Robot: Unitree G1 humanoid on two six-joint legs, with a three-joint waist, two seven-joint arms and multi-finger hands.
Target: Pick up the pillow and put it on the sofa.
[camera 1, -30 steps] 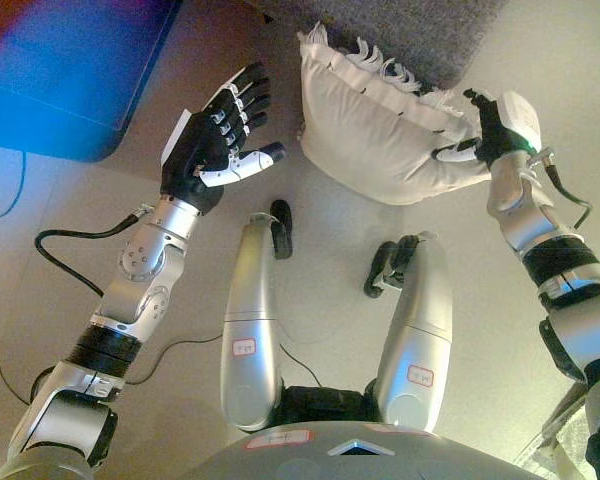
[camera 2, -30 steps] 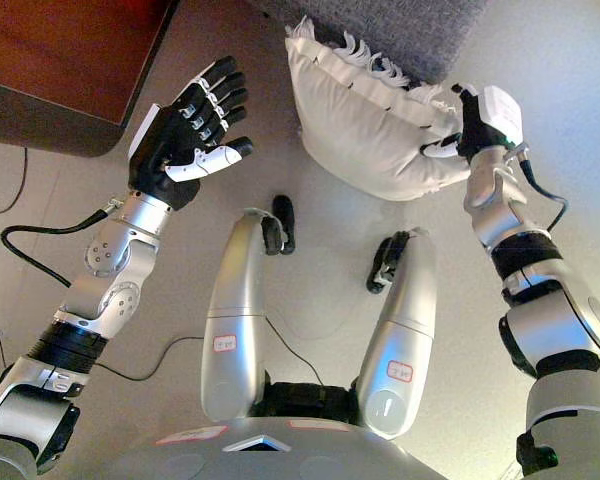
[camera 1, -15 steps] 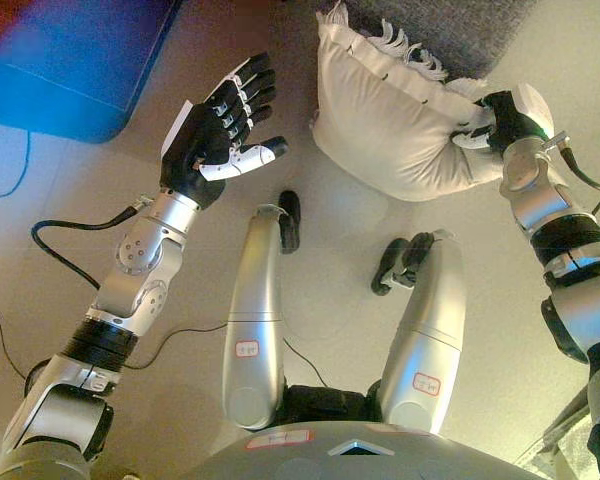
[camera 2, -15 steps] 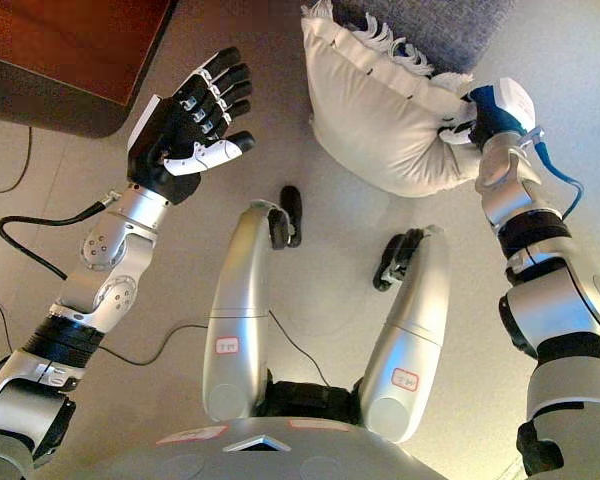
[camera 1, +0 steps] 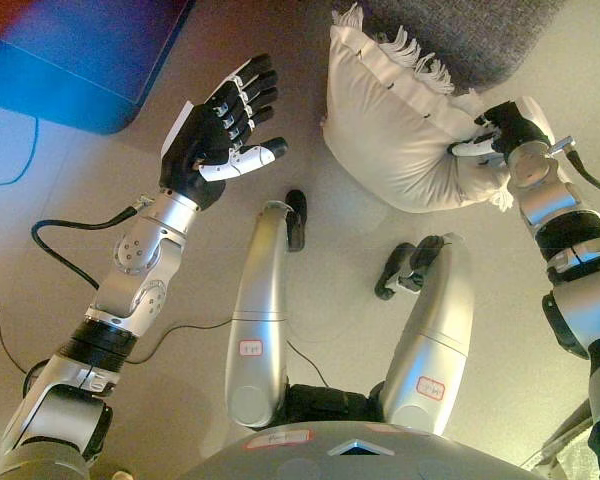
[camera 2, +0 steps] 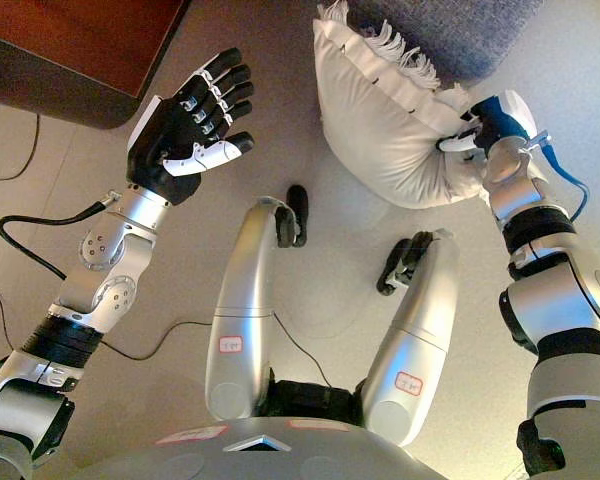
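A cream pillow [camera 1: 400, 140] with a fringed edge leans on the floor against the grey sofa [camera 1: 460, 30] at the top of the view. My right hand [camera 1: 510, 128] is at the pillow's right edge, its fingers and thumb curled round that edge; it also shows in the right eye view [camera 2: 495, 122]. My left hand [camera 1: 220, 125] is open, fingers straight and spread, held up to the left of the pillow with a gap between them. The pillow's far side is hidden against the sofa.
A dark brown wooden piece of furniture [camera 2: 70, 40] stands at the upper left, close to my left arm. The beige floor [camera 2: 310, 270] lies between it and the sofa.
My right hand has closed round the pillow's right edge, and the pillow has shifted a little with it. The view has shifted slightly. My left hand has hardly moved.
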